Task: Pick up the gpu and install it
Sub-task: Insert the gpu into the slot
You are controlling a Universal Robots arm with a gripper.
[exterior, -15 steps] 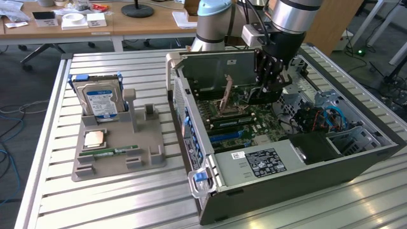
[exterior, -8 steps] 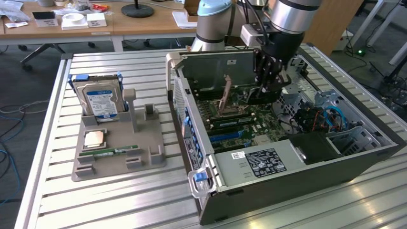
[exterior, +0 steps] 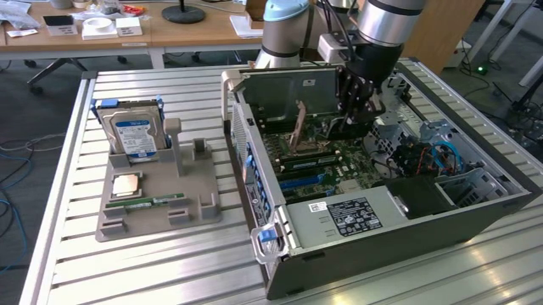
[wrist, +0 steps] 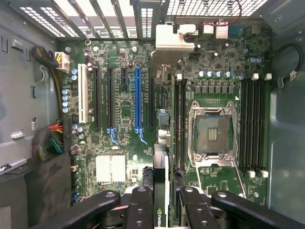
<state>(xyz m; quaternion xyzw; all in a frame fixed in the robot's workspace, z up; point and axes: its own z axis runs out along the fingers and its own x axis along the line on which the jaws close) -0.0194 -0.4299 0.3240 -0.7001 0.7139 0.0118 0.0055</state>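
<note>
Had the pincer (wrist: pixel 161 206) clenched on the graphics card (wrist: pixel 160 167), kept edge-on over the motherboard (wrist: pixel 121 109) near the blue slot (wrist: pixel 137 95), inside the open computer case (exterior: pixel 382 254) by the exterior view's right edge of the table (exterior: pixel 170 267).

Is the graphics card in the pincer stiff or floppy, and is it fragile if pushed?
Probably stiff: the graphics card stands straight, edge-on, in the pincer without sagging. Likely fragile: it looks a thin board, so a sideways push against the computer case could harm it.
</note>
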